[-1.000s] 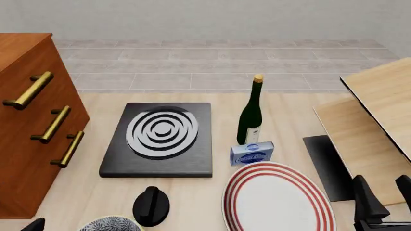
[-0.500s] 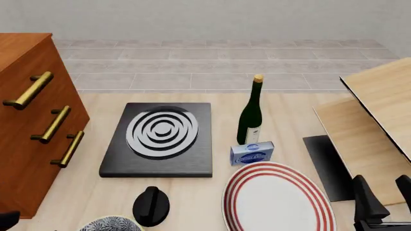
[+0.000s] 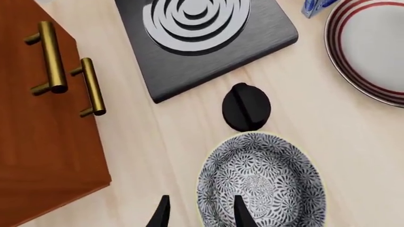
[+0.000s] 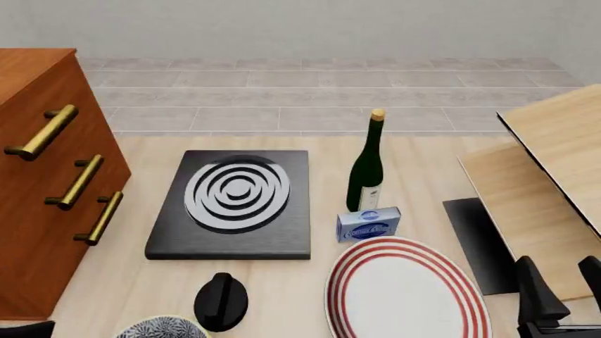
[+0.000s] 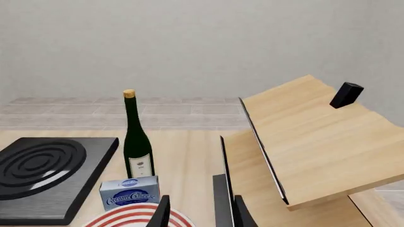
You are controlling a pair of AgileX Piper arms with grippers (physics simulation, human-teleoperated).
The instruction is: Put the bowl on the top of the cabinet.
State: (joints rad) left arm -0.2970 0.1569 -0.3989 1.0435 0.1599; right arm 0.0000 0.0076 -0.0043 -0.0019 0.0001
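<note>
Bowl: on the table at the near edge, just beside the black knob, apart from the cabinet; only its rim seen in the front view.
Left gripper: above the bowl's rim, jaws apart, one fingertip over the bowl's inside, the other outside; nothing held.
Right gripper: low at the table's right side, jaws parted, empty.
Cabinet: far left, brass handles toward the hotplate.
Striped plate: right of the knob, near the blue box and wine bottle.
</note>
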